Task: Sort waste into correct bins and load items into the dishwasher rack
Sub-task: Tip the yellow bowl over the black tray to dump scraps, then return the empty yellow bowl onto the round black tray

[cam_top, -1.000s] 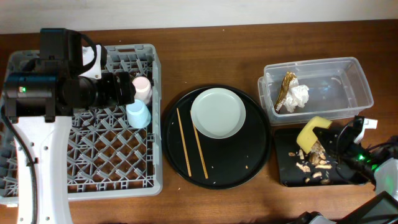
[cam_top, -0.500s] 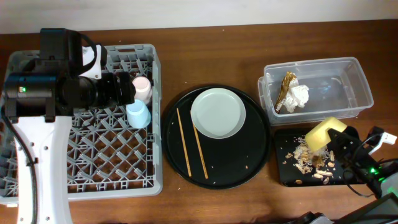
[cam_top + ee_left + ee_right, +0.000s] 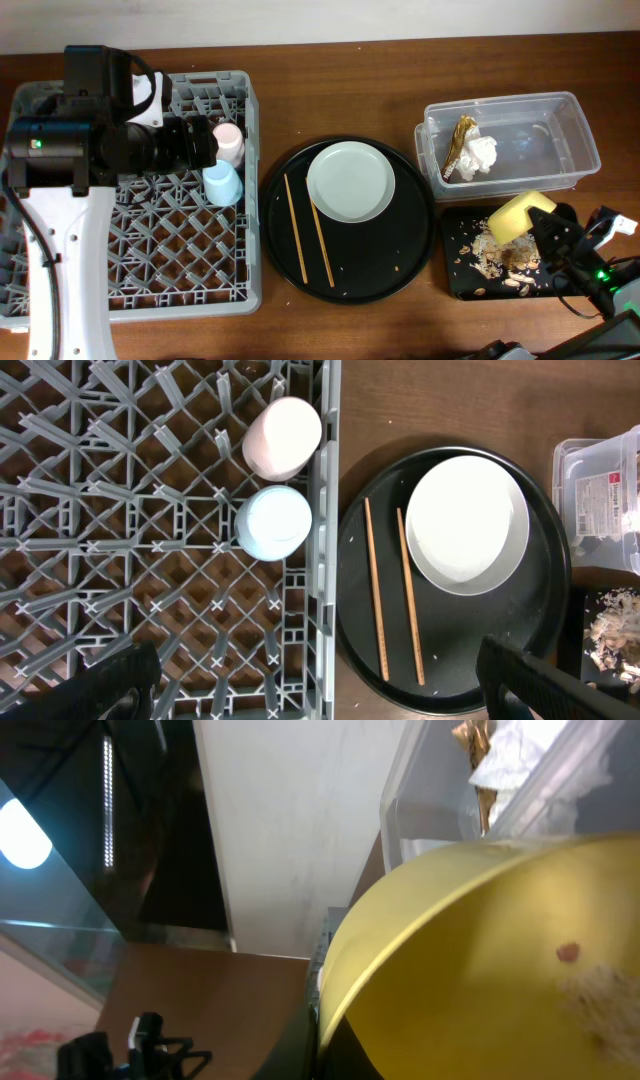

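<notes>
Since 1 s ago: yellow bowl point(image 3: 518, 215) had shifted slightly right, tipped over black tray point(image 3: 452, 278), and more food scraps point(image 3: 495, 258) lay there. Right gripper point(image 3: 548, 232): closed on the bowl's rim. Left gripper point(image 3: 320, 690): wide, empty, above dishwasher rack point(image 3: 180, 260) near pink cup point(image 3: 229, 140) and light-blue cup point(image 3: 221, 184). Rack lay far left of the bowl. I judged only the right arm placed to carry it.

Out of sight
The yellow bowl point(image 3: 480, 950) fills the lower right of the right wrist view, covering the grip of the right claw point(image 3: 550, 232); fingers of the left claw point(image 3: 320, 685) run off the bottom edge.
</notes>
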Available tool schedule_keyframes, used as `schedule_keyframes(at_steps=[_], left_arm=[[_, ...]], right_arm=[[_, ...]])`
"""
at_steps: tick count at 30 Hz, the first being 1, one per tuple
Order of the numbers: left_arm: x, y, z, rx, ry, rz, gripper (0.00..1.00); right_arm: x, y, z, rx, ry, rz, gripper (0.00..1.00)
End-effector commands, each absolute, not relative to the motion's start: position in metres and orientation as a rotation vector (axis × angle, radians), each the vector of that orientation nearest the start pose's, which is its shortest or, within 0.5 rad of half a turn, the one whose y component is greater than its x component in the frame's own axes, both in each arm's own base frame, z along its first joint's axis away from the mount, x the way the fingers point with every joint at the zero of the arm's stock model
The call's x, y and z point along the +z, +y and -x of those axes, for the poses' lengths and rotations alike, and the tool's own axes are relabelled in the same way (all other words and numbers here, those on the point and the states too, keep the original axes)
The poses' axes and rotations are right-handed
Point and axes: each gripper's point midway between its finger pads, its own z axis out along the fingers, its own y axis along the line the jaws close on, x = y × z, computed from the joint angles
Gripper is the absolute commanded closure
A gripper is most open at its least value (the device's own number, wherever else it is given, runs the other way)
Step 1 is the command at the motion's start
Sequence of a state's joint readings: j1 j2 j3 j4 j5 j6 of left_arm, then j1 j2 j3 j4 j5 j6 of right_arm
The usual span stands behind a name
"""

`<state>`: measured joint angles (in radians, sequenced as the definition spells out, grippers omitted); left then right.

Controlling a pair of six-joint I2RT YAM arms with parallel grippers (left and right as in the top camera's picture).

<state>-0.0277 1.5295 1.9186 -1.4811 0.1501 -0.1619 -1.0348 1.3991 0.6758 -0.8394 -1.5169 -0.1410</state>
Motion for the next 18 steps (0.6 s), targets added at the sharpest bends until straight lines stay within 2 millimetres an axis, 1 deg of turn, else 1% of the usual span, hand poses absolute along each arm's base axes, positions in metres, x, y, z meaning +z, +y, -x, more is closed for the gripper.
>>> schedule_keyframes(at_steps=[1,3,5,7,8,10,12,14,15,16,18], left_arm=[[0.3086,-0.0351,-0.3248,-0.271,2.668,0.134,0.01],[0.3086,-0.0350,-0.3248,-0.270,2.668,0.134,0.01],[0.3086,-0.0351,-0.3248,-0.271,2.668,0.134,0.01],[0.3086,-0.0350,-0.3248,-0.270,2.668,0.134,0.01],[0.3086,-0.0351,-0.3248,-0.271,2.668,0.134,0.01],[0.3086,-0.0351,-0.3248,-0.271,2.668,0.134,0.01],[0.3086,-0.0351,-0.3248,-0.271,2.668,0.134,0.01],[0.3086,-0.0351,-0.3248,-0.271,2.668,0.134,0.01],[0.3086,-0.0351,-0.3248,-0.271,2.668,0.134,0.01],[0.3086,-0.0350,-0.3248,-0.270,2.668,0.134,0.01],[0.3086,-0.0350,-0.3248,-0.270,2.668,0.134,0.01]], right_arm=[[0.1781,-0.0842,-0.2484,1.497,1.628,-0.814,0.96],[0.1780,-0.0825,-0.2474,1.528,1.620,-0.855,0.97],[0.1780,-0.0847,-0.2487,1.505,1.626,-0.825,0.96],[0.1782,-0.0810,-0.2466,1.575,1.606,-0.919,0.96],[0.1781,-0.0808,-0.2464,1.577,1.605,-0.923,0.96],[0.1781,-0.0867,-0.2499,1.518,1.622,-0.844,0.96],[0.1781,-0.0859,-0.2495,1.553,1.612,-0.891,0.96],[0.1781,-0.0871,-0.2502,1.540,1.616,-0.874,0.96],[0.1782,-0.0871,-0.2502,1.546,1.614,-0.882,0.96],[0.1781,-0.0852,-0.2491,1.581,1.603,-0.928,0.96],[0.1781,-0.0858,-0.2494,1.574,1.605,-0.920,0.96]])
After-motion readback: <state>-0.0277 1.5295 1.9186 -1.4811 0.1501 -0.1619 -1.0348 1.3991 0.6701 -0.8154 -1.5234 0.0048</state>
